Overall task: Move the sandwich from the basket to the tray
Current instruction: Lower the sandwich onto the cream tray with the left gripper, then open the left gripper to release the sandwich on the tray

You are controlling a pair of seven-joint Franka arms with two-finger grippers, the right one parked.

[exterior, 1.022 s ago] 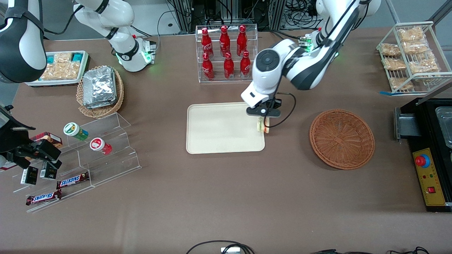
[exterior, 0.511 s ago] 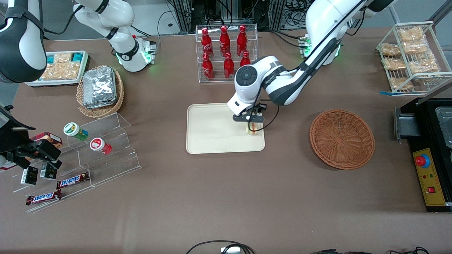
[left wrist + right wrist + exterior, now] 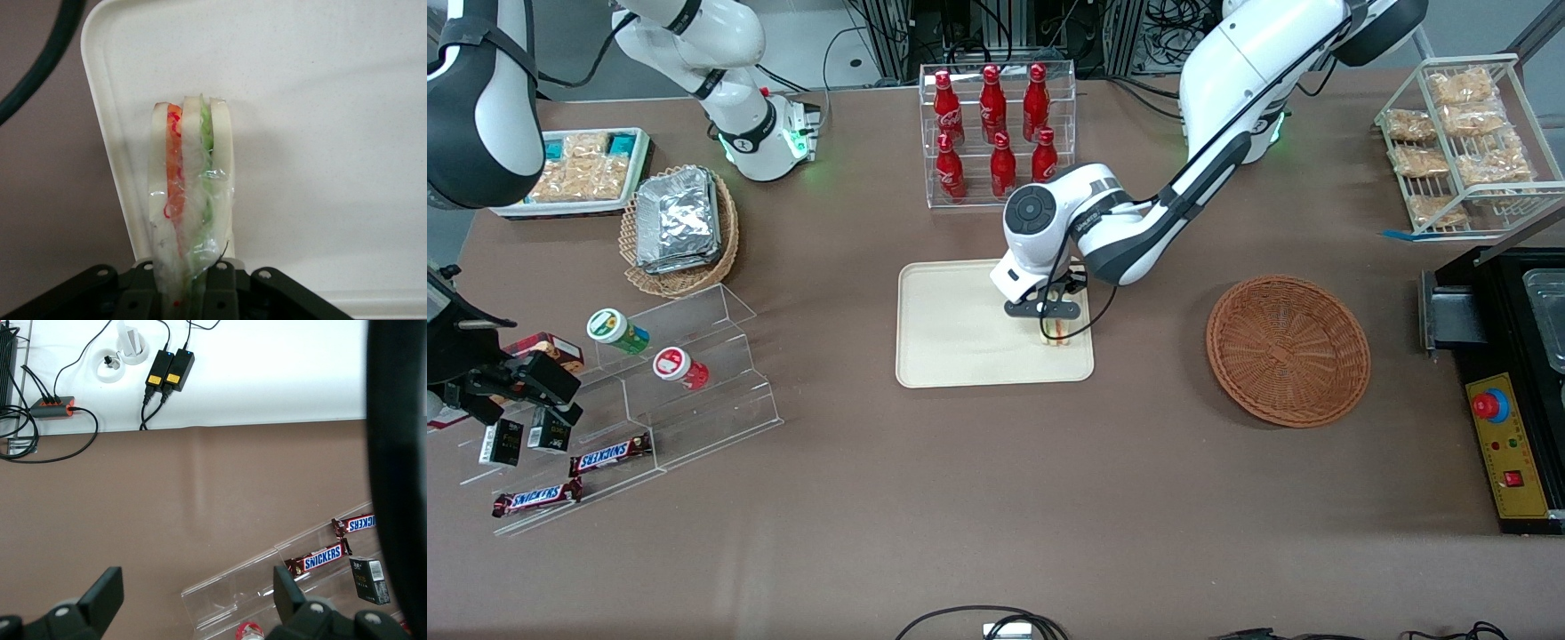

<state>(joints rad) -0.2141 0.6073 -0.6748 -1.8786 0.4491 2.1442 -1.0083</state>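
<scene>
Reaching arm: elbow bent, wrist pointing down over the tray [image 3: 960,329].
Fingers [image 3: 143,287]: clamped on the sandwich [image 3: 191,200], which stands edge-up between them above the tray.
Wrist view only: orange, green filling layers.
Gripper [image 3: 1052,324]: near the tray's basket-side rim; basket [image 3: 1288,350] well apart.

Even, diffuse overhead light fills the scene, leaving only soft, faint shadows beneath the basket [image 3: 1288,350] and the gripper [image 3: 1047,311], which hangs above the tray [image 3: 960,356] with the sandwich [image 3: 191,200] clamped between its fingers. Glare glints on the foil packs [image 3: 677,218] and the sandwich's clear wrap. The front view is sharp throughout; the left wrist view is slightly soft.
</scene>
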